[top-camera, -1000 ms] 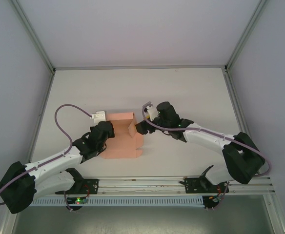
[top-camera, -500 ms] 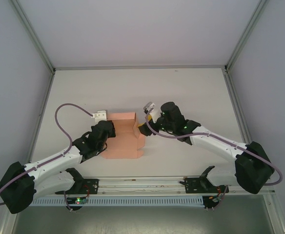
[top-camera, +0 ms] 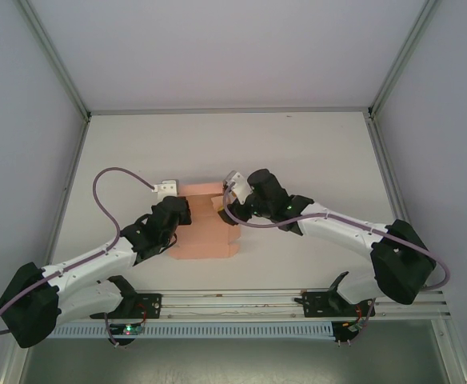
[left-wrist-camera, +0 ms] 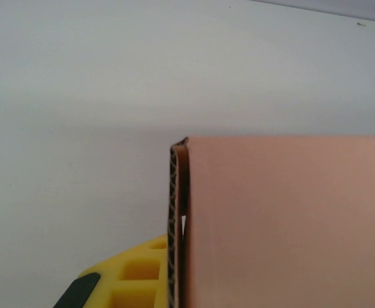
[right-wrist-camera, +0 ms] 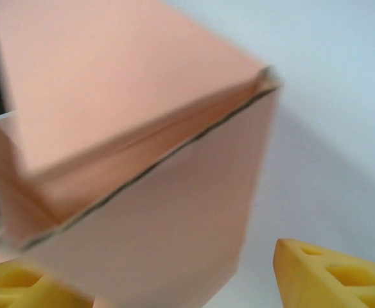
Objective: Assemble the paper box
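A salmon-pink paper box (top-camera: 205, 238) of thin card sits on the white surface (top-camera: 297, 152), towards the near edge and left of the middle. The left claw (top-camera: 182, 214) is clenched on the box's left wall, and its wrist view shows the fluted card edge (left-wrist-camera: 174, 218) just beside a yellow finger (left-wrist-camera: 133, 279). The right claw (top-camera: 227, 205) is at the box's far right corner with its yellow fingers (right-wrist-camera: 332, 276) spread. The blurred box mouth (right-wrist-camera: 142, 212) lies between them, showing only its own inner walls.
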You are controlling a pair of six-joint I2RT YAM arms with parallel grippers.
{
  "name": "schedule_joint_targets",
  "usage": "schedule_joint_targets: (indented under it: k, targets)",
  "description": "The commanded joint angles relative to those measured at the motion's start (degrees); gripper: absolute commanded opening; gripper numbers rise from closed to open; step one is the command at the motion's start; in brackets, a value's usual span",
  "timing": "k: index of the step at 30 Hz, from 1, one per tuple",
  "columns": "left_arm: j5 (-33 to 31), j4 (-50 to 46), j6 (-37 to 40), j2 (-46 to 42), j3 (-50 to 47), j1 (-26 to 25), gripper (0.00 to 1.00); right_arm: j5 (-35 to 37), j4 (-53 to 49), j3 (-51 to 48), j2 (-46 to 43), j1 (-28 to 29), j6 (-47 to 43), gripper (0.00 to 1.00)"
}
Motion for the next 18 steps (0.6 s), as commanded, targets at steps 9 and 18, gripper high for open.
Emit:
schedule_joint_targets:
  k: [9,18]
  targets:
    - [0.45,0.03,-1.08,1.97,3.12,-0.67,0.00,31.06,13.82,2.99,7.09,5.60,9.86,0.22]
    - [-14.10,-18.80,-24.75,6.35,10.25,-0.80,0.00,59.57,7.55,8.74,14.47,6.75,25.74,0.00]
